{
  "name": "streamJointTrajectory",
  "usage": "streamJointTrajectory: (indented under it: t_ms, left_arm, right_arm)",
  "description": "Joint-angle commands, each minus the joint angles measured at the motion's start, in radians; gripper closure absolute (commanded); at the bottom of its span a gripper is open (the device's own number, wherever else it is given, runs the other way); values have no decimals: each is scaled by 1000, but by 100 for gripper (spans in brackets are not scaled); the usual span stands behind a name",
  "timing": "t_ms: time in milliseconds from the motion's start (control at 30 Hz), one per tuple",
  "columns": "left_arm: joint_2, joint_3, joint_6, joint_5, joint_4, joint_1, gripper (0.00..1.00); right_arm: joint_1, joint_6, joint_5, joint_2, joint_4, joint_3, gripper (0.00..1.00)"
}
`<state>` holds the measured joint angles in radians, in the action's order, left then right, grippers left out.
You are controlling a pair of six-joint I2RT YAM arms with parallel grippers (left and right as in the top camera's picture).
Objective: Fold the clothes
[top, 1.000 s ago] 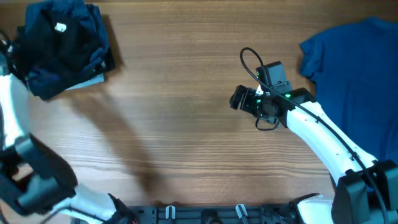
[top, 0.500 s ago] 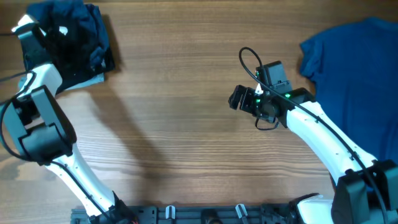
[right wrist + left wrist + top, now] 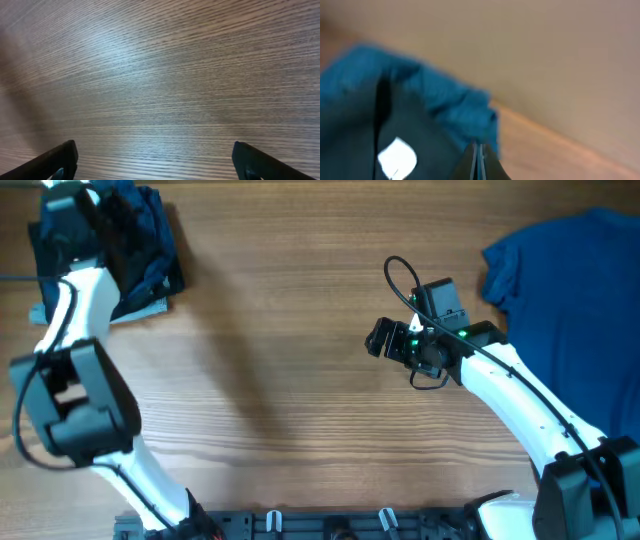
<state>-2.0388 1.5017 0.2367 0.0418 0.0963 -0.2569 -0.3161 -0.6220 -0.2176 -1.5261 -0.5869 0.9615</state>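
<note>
A pile of clothes [image 3: 150,260] lies at the table's far left corner, dark blue and black. My left gripper [image 3: 95,215] hangs over that pile. In the blurred left wrist view it [image 3: 480,160] is shut, its tips at the edge of bright blue cloth [image 3: 435,95], beside a black shirt [image 3: 350,140] with a white mark [image 3: 397,157]. I see nothing held between its fingers. A blue T-shirt [image 3: 570,300] lies spread at the right. My right gripper [image 3: 385,338] hovers open over bare wood mid-table, and its wrist view [image 3: 157,162] shows only table between the fingers [image 3: 60,160].
The wooden table [image 3: 280,380] stretches between the pile and the blue T-shirt. A black cable [image 3: 400,275] loops above the right wrist. The arm bases sit at the near edge.
My left arm has swung from the left edge up over the pile, and its gripper has gone from open to shut. The right arm has not moved.
</note>
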Motion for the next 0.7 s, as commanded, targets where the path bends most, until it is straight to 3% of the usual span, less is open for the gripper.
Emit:
streamJointTrajectory:
  t_ms: [0, 33, 100, 233, 267, 367, 533, 667]
  left_arm:
    - [-156, -9, -21, -64, 5, -17, 84]
    - [-194, -9, -21, -75, 13, -23, 78]
    - [-249, -9, -21, -122, 26, -47, 76]
    - [-151, -9, -21, -120, 30, -49, 62]
    - [-89, -9, -21, -109, 29, -39, 52]
    - [146, -9, -20, 29, -122, 4, 0]
    - [558, -9, -21, 59, -421, 93, 0]
    - [769, -9, -22, 259, -755, 105, 0]
  right_arm:
    - [2, 21, -16, -6, 0, -4, 1]
    - [2, 22, -16, -6, -2, -4, 1]
    - [2, 45, -20, -6, -10, -4, 0]
    - [2, 44, -19, -6, -8, -4, 0]
    - [2, 44, -16, -6, -4, -4, 1]
    - [2, 42, 13, 0, -2, -4, 1]
    - [2, 73, 134, 137, -55, 63, 1]
    - [2, 69, 217, 357, -187, 63, 0]
